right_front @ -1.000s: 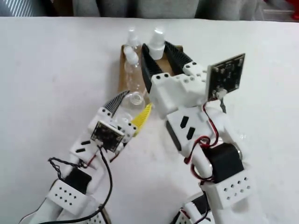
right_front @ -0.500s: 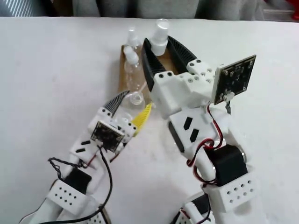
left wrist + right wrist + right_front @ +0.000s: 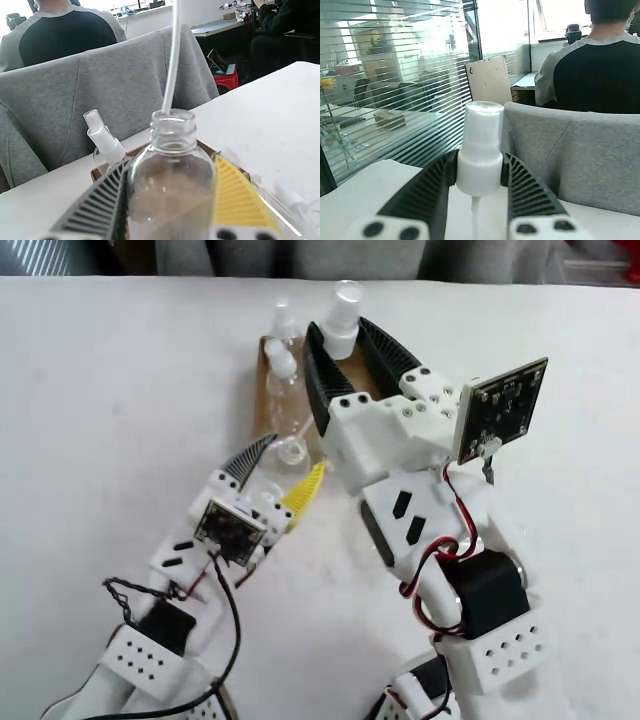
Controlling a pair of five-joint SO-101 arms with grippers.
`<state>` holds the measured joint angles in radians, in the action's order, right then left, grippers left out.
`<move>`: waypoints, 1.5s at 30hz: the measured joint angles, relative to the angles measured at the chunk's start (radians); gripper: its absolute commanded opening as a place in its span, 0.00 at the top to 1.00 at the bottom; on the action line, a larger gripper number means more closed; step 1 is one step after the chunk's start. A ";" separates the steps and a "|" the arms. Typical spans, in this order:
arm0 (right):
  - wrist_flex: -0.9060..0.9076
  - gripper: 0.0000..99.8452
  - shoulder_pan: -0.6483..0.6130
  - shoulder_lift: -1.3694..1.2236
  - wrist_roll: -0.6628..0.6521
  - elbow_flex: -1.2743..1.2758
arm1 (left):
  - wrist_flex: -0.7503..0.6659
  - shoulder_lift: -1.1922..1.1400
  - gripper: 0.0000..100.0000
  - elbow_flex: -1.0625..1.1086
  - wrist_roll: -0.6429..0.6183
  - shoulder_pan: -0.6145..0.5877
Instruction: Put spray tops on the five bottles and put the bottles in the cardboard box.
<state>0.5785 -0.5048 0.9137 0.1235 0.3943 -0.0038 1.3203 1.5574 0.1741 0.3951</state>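
My left gripper [image 3: 285, 465] is shut on a clear, uncapped bottle [image 3: 290, 452], held upright at the near end of the cardboard box [image 3: 262, 390]. Its grey and yellow fingers [image 3: 235, 200] flank the bottle [image 3: 172, 130] in the left wrist view. My right gripper [image 3: 340, 330] is shut on a white spray top [image 3: 345, 300] above the box's far end. The spray top [image 3: 482, 120] hangs between the black fingers, and its thin tube [image 3: 172, 60] comes down to the bottle's open neck. Two capped bottles [image 3: 280, 360] stand in the box.
The box [image 3: 210, 149] stands at the middle of the white table [image 3: 120, 390], with a capped bottle [image 3: 102, 142] at its far side. Both arms crowd the near half of the table. A grey covered chair back [image 3: 75, 100] stands beyond the far edge.
The right gripper has moved up and away with the spray top, then held still. The left arm and its bottle have not moved.
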 measured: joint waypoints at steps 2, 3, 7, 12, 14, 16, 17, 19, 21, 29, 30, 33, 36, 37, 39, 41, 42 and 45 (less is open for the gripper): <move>0.000 0.98 0.000 0.000 0.000 0.000 | 0.000 0.000 0.92 0.000 0.000 0.000; -0.002 0.98 0.005 0.000 0.000 0.000 | 0.000 0.000 0.92 0.000 0.000 0.000; -0.028 0.98 0.034 0.000 0.000 0.000 | 0.000 0.000 0.92 0.000 0.000 0.000; -0.028 0.98 0.040 0.000 0.000 0.000 | 0.000 0.000 0.92 0.000 0.000 0.000; -0.028 0.98 0.040 0.000 0.000 0.000 | 0.000 0.000 0.92 0.000 0.000 0.000; -0.028 0.98 0.040 0.002 0.000 0.021 | 0.000 0.000 0.92 0.000 0.000 0.000; -0.028 0.98 0.040 0.002 0.000 0.037 | 0.000 0.000 0.92 0.000 0.000 0.000; -0.034 0.98 0.040 -0.002 0.000 0.066 | 0.000 0.000 0.92 0.000 0.000 0.000; -0.064 0.98 0.041 -0.002 0.000 0.089 | 0.000 0.000 0.92 0.000 0.000 0.000; -0.084 0.98 0.041 -0.002 0.000 0.094 | 0.000 0.000 0.92 0.000 0.000 0.000; -0.084 0.98 0.041 -0.002 0.000 0.094 | 0.000 0.000 0.92 0.000 0.000 0.000; -0.084 0.98 0.026 0.000 0.000 0.120 | 0.000 0.000 0.92 0.000 0.000 0.000; -0.084 0.98 -0.025 0.002 0.000 0.152 | 0.000 0.000 0.92 0.000 0.000 0.000; -0.084 0.98 -0.034 0.002 0.000 0.164 | 0.000 0.000 0.92 0.000 0.000 0.000; -0.084 0.98 -0.040 0.002 0.000 0.184 | 0.000 0.000 0.92 0.000 0.000 0.000; -0.084 0.98 -0.043 0.002 0.000 0.207 | 0.000 0.000 0.92 0.000 0.000 0.000; -0.084 0.98 -0.046 0.002 0.000 0.216 | 0.000 0.000 0.92 0.000 0.000 0.000; -0.084 0.98 -0.049 0.002 0.000 0.238 | 0.000 0.000 0.92 0.000 0.000 0.000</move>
<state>0.4941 -0.5539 0.9152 0.1235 0.6322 -0.0038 1.3203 1.5574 0.1741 0.3951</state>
